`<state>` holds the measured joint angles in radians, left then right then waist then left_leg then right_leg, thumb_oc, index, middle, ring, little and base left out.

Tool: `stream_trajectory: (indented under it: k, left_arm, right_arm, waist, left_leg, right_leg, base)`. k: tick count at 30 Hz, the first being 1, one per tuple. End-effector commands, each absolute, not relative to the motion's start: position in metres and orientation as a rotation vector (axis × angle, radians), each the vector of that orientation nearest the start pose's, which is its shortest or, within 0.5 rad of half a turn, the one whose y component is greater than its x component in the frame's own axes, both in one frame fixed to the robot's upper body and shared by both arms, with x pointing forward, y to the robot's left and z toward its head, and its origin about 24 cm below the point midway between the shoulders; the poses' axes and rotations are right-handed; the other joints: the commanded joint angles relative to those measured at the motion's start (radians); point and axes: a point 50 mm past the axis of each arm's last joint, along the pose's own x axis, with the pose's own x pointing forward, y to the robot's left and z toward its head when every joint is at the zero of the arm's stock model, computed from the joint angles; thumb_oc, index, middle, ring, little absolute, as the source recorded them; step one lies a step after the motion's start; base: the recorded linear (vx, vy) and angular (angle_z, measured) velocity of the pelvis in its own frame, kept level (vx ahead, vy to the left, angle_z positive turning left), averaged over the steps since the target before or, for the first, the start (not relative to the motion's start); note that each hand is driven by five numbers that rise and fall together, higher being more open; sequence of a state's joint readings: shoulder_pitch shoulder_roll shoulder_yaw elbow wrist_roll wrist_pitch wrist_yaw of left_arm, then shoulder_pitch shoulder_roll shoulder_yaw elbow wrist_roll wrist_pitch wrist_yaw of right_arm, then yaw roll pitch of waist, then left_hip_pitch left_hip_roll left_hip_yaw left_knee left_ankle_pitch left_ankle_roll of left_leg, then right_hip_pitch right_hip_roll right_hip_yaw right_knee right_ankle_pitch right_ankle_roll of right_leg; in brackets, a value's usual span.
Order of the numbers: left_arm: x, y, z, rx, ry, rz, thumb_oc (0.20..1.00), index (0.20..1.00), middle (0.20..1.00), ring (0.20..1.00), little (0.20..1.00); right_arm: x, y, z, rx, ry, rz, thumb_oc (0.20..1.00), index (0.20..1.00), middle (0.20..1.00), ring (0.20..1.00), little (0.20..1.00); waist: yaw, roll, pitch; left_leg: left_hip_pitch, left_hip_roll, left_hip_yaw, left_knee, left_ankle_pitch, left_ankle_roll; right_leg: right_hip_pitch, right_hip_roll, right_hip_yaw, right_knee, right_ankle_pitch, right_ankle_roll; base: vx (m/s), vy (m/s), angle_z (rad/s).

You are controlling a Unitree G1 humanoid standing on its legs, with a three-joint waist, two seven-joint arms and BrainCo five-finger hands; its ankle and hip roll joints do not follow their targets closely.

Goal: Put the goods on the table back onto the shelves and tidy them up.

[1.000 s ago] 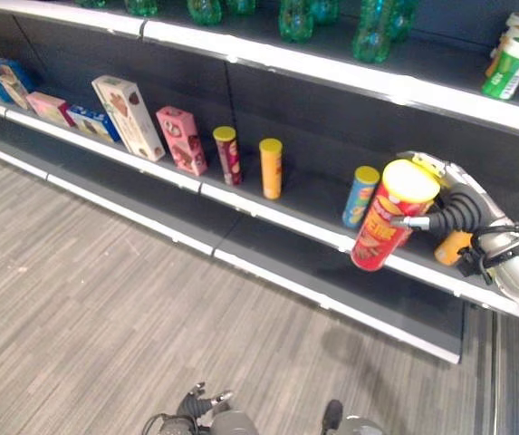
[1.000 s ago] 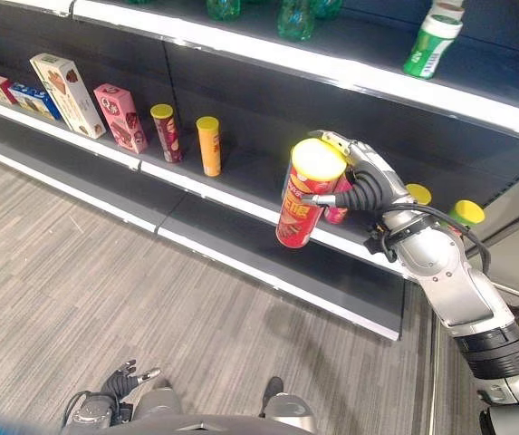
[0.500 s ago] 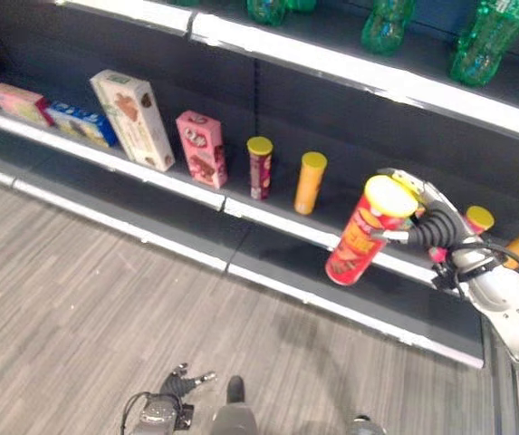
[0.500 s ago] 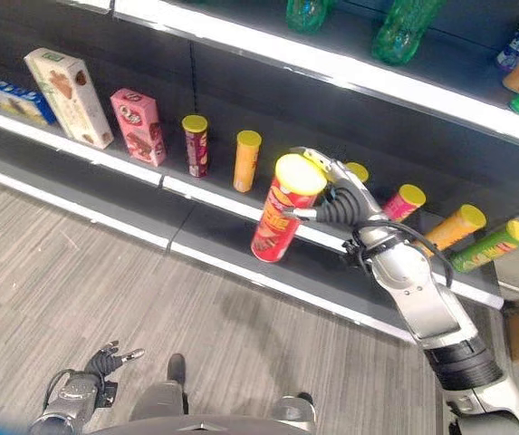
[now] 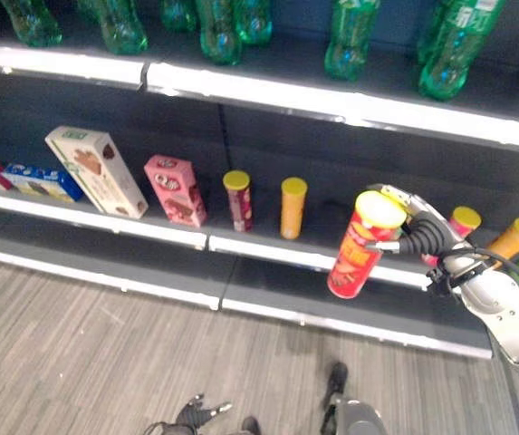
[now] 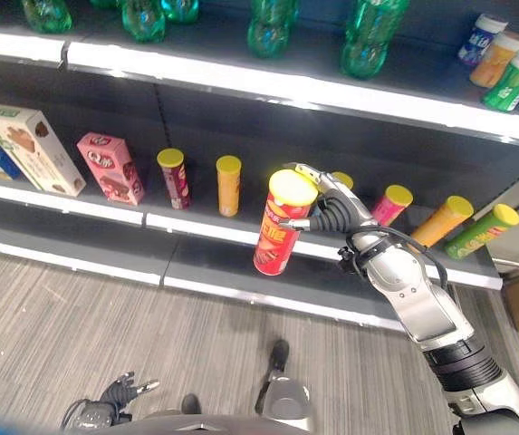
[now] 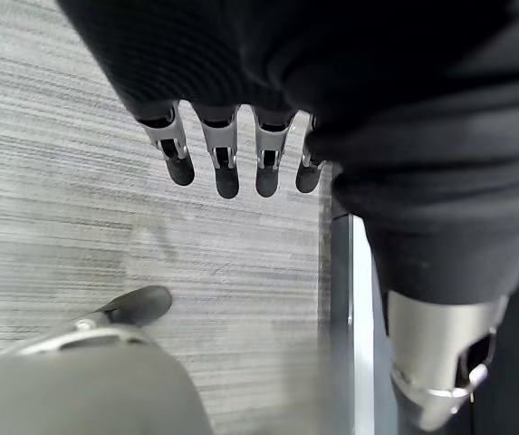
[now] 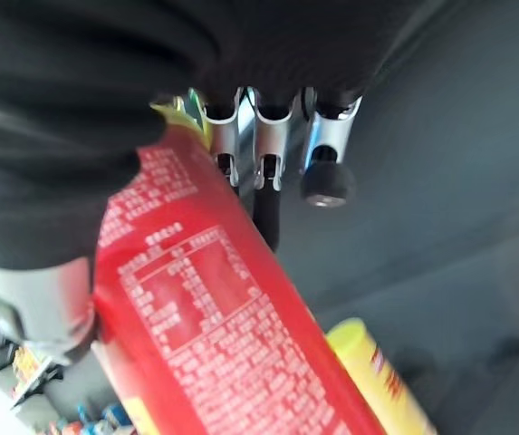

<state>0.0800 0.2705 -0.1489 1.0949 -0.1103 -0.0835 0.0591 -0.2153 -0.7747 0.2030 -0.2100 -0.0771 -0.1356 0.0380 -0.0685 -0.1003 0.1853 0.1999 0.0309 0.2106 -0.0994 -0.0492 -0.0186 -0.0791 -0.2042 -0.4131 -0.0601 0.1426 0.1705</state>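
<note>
Tipping is the main risk from here: the red crisp can (image 6: 277,228) is held near its yellow lid, leaning with its base swung toward the left and hanging in front of the middle shelf (image 6: 196,227) edge, so it could catch that edge or be set down askew and fall over. A second risk is judged to lie in the neighbours: an upright yellow-lidded can (image 6: 341,181) stands just behind the hand, and several cans stand upright to the right of it, a pink one (image 6: 388,204), an orange one (image 6: 438,220) and a green one (image 6: 478,232); any of these could be knocked over if the arm sweeps rightward. A slip in the grasp is also possible, since the can is gripped only at its upper end.

The right hand (image 6: 331,215) is closed around the can's top, fingers (image 8: 268,149) wrapped over the red wall as seen in the right wrist view. The right arm is stretched forward from the lower right, with the wrist roughly level with the shelf edge. The left hand (image 7: 232,149) hangs low over the grey floor (image 7: 78,208), its fingers relaxed and straight, holding nothing. Two upright cans, maroon (image 6: 174,178) and orange (image 6: 228,184), stand further left on the same shelf.
</note>
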Motion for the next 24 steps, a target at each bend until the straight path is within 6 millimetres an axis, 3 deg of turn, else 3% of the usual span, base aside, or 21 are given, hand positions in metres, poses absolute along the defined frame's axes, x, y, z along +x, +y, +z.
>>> stream_trajectory:
  k: [1, 6, 10, 12, 13, 14, 16, 18, 19, 20, 21, 24]
  left_arm:
    - [0.125, 0.244, -0.142, 0.275, 0.984, 0.117, 1.000, 1.000, 1.000, 1.000, 1.000]
    - [0.126, 0.241, -0.141, 0.257, 0.964, 0.113, 1.000, 1.000, 1.000, 1.000, 1.000]
    - [0.134, 0.240, -0.136, 0.208, 0.922, 0.138, 1.000, 1.000, 1.000, 1.000, 1.000]
    - [0.137, 0.238, -0.135, 0.176, 0.903, 0.156, 1.000, 1.000, 1.000, 1.000, 1.000]
    - [0.136, 0.238, -0.135, 0.164, 0.901, 0.167, 1.000, 1.000, 1.000, 1.000, 1.000]
    - [0.137, 0.238, -0.135, 0.164, 0.900, 0.167, 1.000, 1.000, 1.000, 1.000, 1.000]
    - [0.134, 0.238, -0.137, 0.155, 0.913, 0.179, 1.000, 1.000, 1.000, 1.000, 1.000]
    - [0.134, 0.238, -0.137, 0.159, 0.916, 0.179, 1.000, 1.000, 1.000, 1.000, 1.000]
    - [0.134, 0.239, -0.137, 0.168, 0.919, 0.184, 1.000, 1.000, 1.000, 1.000, 1.000]
    - [0.134, 0.239, -0.137, 0.167, 0.920, 0.184, 1.000, 1.000, 1.000, 1.000, 1.000]
    - [0.133, 0.241, -0.137, 0.172, 0.926, 0.190, 1.000, 1.000, 1.000, 1.000, 1.000]
    - [0.130, 0.241, -0.140, 0.179, 0.951, 0.186, 1.000, 1.000, 1.000, 1.000, 1.000]
  right_arm:
    - [0.276, -0.190, 0.208, -0.868, -0.636, 0.268, 0.200, 0.200, 0.200, 0.200, 0.200]
    - [0.275, -0.188, 0.205, -0.842, -0.626, 0.290, 0.200, 0.200, 0.200, 0.200, 0.200]
    - [0.275, -0.184, 0.205, -0.812, -0.638, 0.306, 0.200, 0.200, 0.200, 0.200, 0.200]
    - [0.276, -0.182, 0.204, -0.816, -0.639, 0.311, 0.200, 0.200, 0.200, 0.200, 0.200]
    - [0.277, -0.182, 0.203, -0.825, -0.632, 0.308, 0.200, 0.200, 0.200, 0.200, 0.200]
    - [0.277, -0.182, 0.204, -0.825, -0.633, 0.307, 0.200, 0.200, 0.200, 0.200, 0.200]
    - [0.281, -0.178, 0.200, -0.872, -0.620, 0.316, 0.200, 0.200, 0.200, 0.200, 0.200]
    - [0.282, -0.175, 0.199, -0.865, -0.625, 0.325, 0.200, 0.200, 0.200, 0.200, 0.200]
    - [0.285, -0.171, 0.196, -0.863, -0.623, 0.330, 0.200, 0.200, 0.200, 0.200, 0.200]
    - [0.285, -0.171, 0.196, -0.863, -0.623, 0.331, 0.200, 0.200, 0.200, 0.200, 0.200]
    - [0.286, -0.170, 0.192, -0.846, -0.611, 0.333, 0.200, 0.200, 0.200, 0.200, 0.200]
    - [0.288, -0.169, 0.182, -0.883, -0.571, 0.338, 0.200, 0.200, 0.200, 0.200, 0.200]
  waist:
    - [0.019, 0.009, 0.007]
    - [0.022, 0.018, -0.006]
    - [0.040, 0.003, 0.024]
    - [0.056, 0.008, 0.048]
    - [0.061, 0.009, 0.058]
    - [0.058, 0.005, 0.056]
    - [0.065, 0.008, 0.055]
    - [0.067, 0.009, 0.051]
    - [0.076, 0.028, 0.046]
    - [0.075, 0.029, 0.046]
    - [0.076, 0.052, 0.041]
    - [0.066, 0.085, 0.021]
  left_leg:
    - [-0.036, 0.032, 0.001, 0.012, -0.056, -0.032]
    - [-0.008, 0.062, 0.008, 0.042, -0.090, -0.050]
    - [-0.124, 0.120, -0.008, 0.367, -0.159, -0.103]
    - [-0.196, 0.130, -0.062, 0.525, -0.128, -0.133]
    - [-0.214, 0.138, -0.085, 0.535, -0.099, -0.147]
    - [-0.218, 0.133, -0.087, 0.531, -0.093, -0.146]
    - [-0.207, 0.197, -0.100, 0.400, -0.087, -0.150]
    - [-0.190, 0.209, -0.112, 0.309, -0.059, -0.147]
    - [-0.211, 0.253, -0.174, 0.182, 0.017, -0.153]
    - [-0.206, 0.254, -0.173, 0.171, 0.023, -0.155]
    - [-0.217, 0.280, -0.217, 0.085, 0.071, -0.176]
    - [-0.196, 0.260, -0.230, 0.065, 0.053, -0.182]
  right_leg:
    - [0.054, -0.007, 0.018, 0.010, -0.066, 0.009]
    - [0.088, 0.024, 0.009, 0.004, -0.103, -0.008]
    - [0.133, 0.042, 0.000, -0.008, -0.151, -0.050]
    - [0.163, 0.058, -0.004, -0.022, -0.170, -0.074]
    - [0.173, 0.065, -0.005, -0.027, -0.181, -0.080]
    - [0.170, 0.061, -0.008, -0.027, -0.179, -0.080]
    - [0.181, 0.059, 0.005, -0.027, -0.203, -0.062]
    - [0.179, 0.055, 0.017, -0.027, -0.205, -0.055]
    - [0.179, 0.056, 0.039, -0.027, -0.216, -0.043]
    - [0.179, 0.058, 0.039, -0.027, -0.217, -0.044]
    - [0.194, 0.054, 0.060, -0.027, -0.235, -0.029]
    - [0.215, 0.032, 0.066, -0.027, -0.226, -0.014]
  base:
    - [0.11, -0.058, -0.05]
    - [0.14, -0.093, -0.11]
    - [0.11, -0.168, -0.10]
    - [0.06, -0.074, -0.16]
    - [0.04, -0.006, -0.07]
    - [0.10, 0.060, -0.02]
    - [0.18, 0.136, 0.03]
    - [0.14, 0.170, -0.19]
    - [0.11, 0.158, -0.49]
    - [0.25, 0.349, -0.27]
    - [0.20, 0.246, -0.15]
    - [0.23, 0.293, -0.31]
